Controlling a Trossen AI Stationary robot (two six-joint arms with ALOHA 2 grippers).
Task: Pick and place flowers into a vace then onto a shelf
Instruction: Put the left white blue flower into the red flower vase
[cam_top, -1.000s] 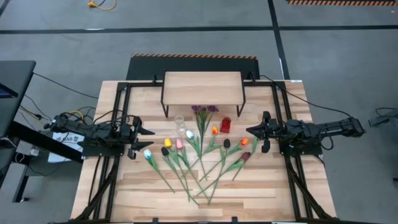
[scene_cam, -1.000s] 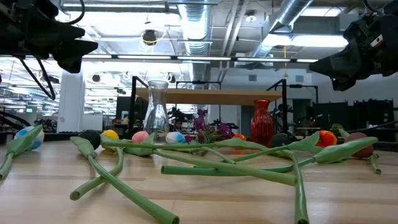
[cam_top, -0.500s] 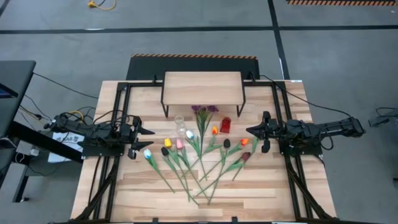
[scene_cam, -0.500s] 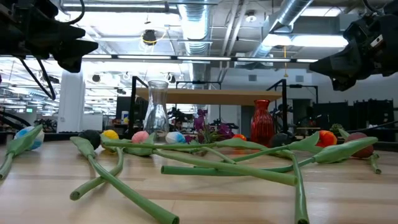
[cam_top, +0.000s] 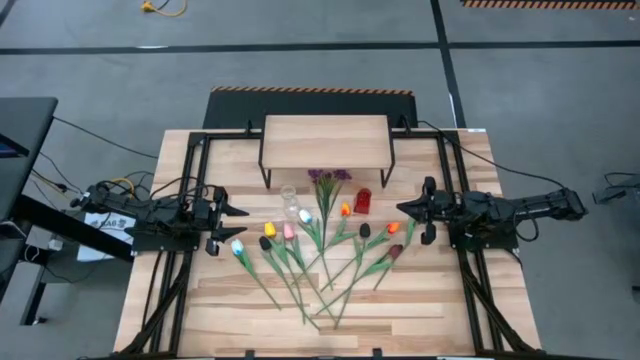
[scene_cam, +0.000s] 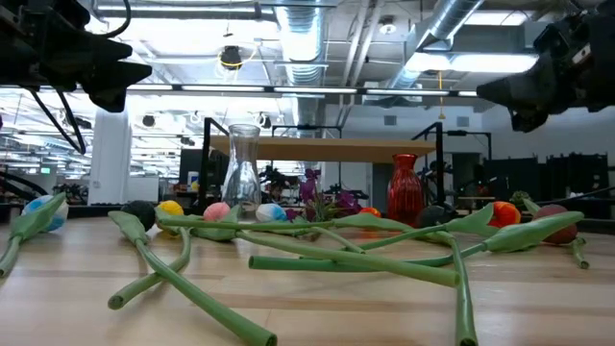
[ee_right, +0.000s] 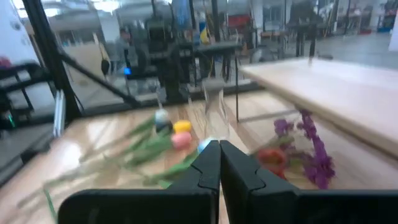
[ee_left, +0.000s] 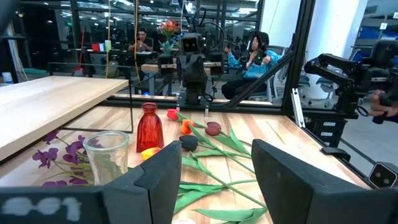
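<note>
Many flowers point(cam_top: 320, 255) are lying loose; stems look light, springy: grasp mid-stem. Left gripper point(cam_top: 235, 225) is hovering apart, right gripper point(cam_top: 402, 210) pressed together.

My right gripper point(scene_cam: 550, 85) shifted: in low view its dark bulk now sits slightly higher than half a second ago. In high view same gripper point(cam_top: 403, 210) looks unmoved, still above slatted light-wood tabletop point(cam_top: 230, 300), right of scattered green-stemmed artificial tulips point(cam_top: 320, 255). My jaws on that side stay pressed together.
</note>
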